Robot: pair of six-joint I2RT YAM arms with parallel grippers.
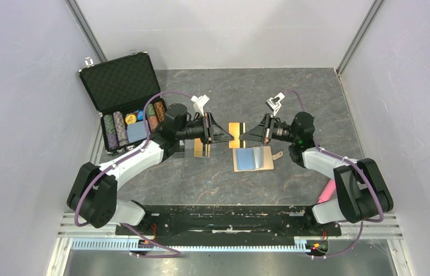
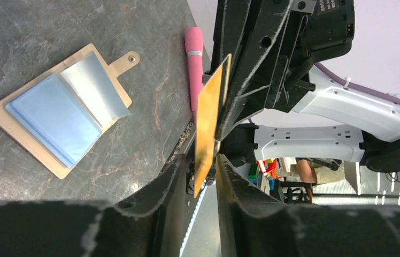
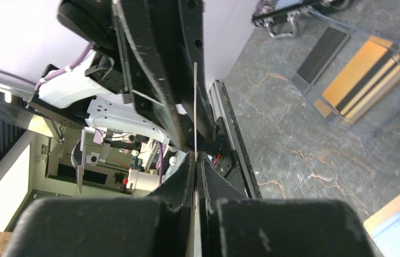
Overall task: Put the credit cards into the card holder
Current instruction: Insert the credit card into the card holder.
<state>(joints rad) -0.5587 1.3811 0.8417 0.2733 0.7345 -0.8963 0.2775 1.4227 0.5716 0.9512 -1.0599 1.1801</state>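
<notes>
Gold-orange credit card (image 2: 211,118) held mid-air over the tabletop (image 1: 201,178): right hand (image 3: 196,160) pinches one edge, left hand (image 2: 204,163) slightly spread around the other, likely a handover before slotting into the open card holder (image 1: 253,158).

Bright, even overhead light, soft shadows. Wrist views: fingers (image 2: 150,214) near lens blurred, fuzzy-edged. Sheen on holder (image 2: 93,88) left of fingers. Background beyond fingertips slightly overexposed.

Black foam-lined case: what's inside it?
Rows of poker chips, two loose chips between them and a pale blue flat rectangle. The left arm covers the case's near right corner, so anything there cannot be seen.
</notes>
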